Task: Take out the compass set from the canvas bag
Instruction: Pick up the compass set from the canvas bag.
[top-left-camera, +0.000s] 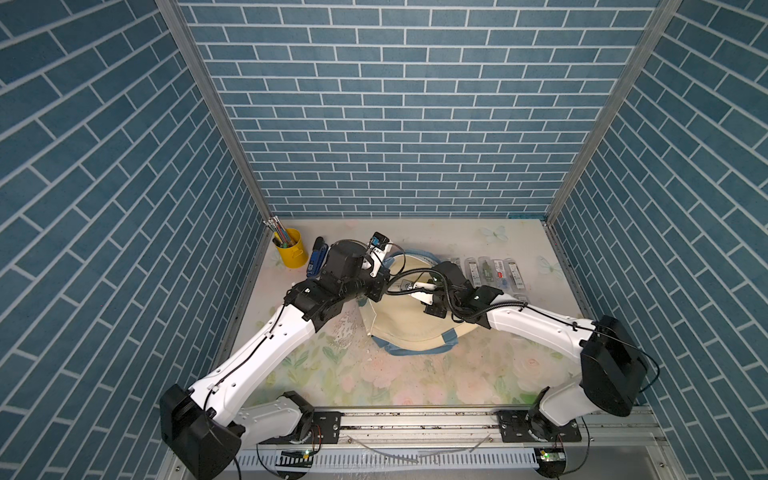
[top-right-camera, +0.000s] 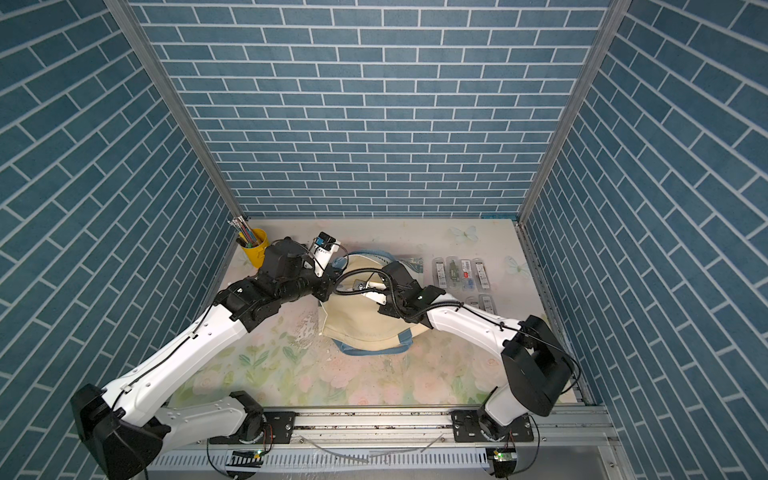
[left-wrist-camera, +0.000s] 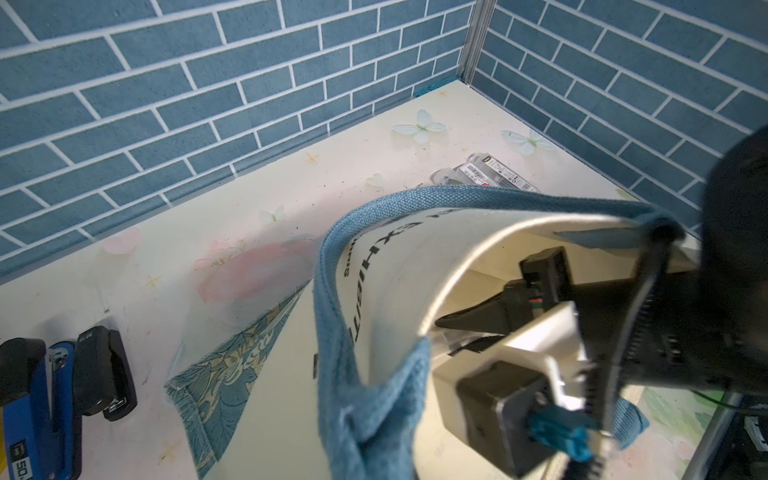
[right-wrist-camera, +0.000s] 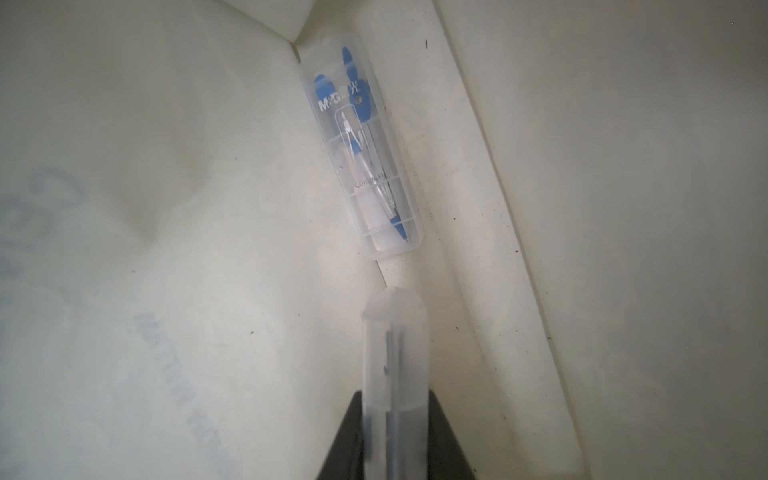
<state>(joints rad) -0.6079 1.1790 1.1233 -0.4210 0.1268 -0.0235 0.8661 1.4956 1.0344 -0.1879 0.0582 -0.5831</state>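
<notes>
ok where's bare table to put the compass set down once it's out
Widest bare patch: the floral mat between the canvas bag and the front rail. Also the back strip by the butterfly print. Crowded: compass set cases right of the bag; yellow pencil cup and staplers back left.

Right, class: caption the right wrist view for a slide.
Inside the canvas bag, fingers pinch a clear case; a compass set lies at the seam.

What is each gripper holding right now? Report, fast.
Left gripper: shut on the canvas bag at its mouth.
Right gripper: shut on a compass set inside the bag.
</notes>
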